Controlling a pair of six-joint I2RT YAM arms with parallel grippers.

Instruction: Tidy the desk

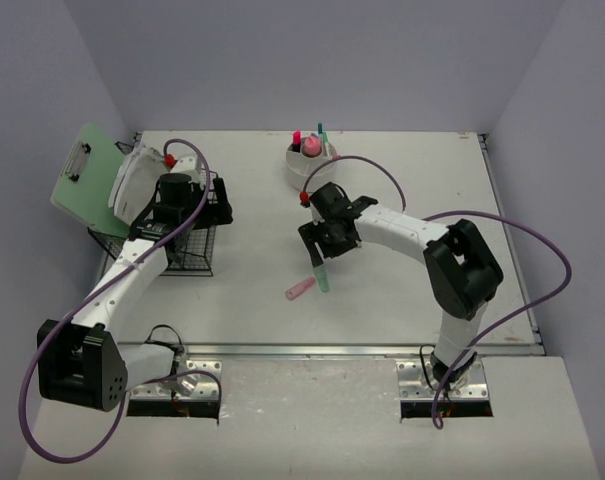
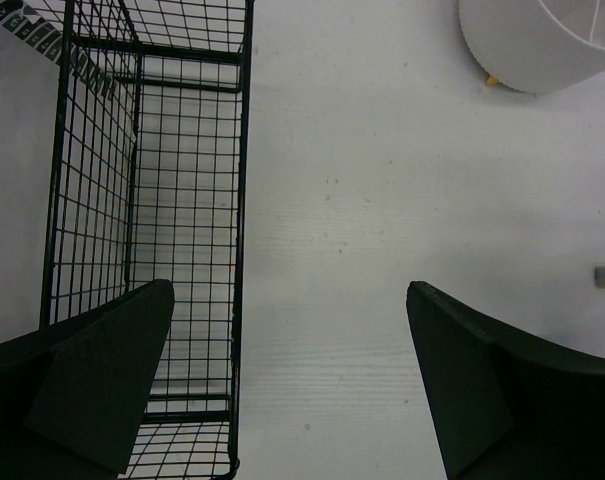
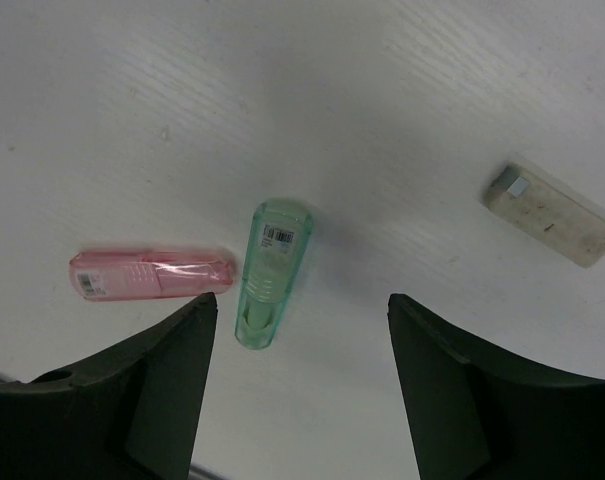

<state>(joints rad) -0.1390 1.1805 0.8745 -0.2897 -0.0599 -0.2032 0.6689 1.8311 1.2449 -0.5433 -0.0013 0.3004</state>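
My right hand [image 3: 302,305] hangs released over the table [image 3: 402,110], and the green tube [image 3: 272,272] lies off-centre between my fingers, its long axis across my closing line. A pink tube [image 3: 150,275] lies just beside it. My left hand [image 2: 290,290], also released, is well apart.

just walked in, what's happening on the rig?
Desk tidy-up. The right pincer hovers open over a translucent green plastic case, with a translucent pink plastic case lying beside it on the off-white desk; neither is gripped. The left pincer is open and empty at the black wire basket. A white round holder at the back holds coloured items.
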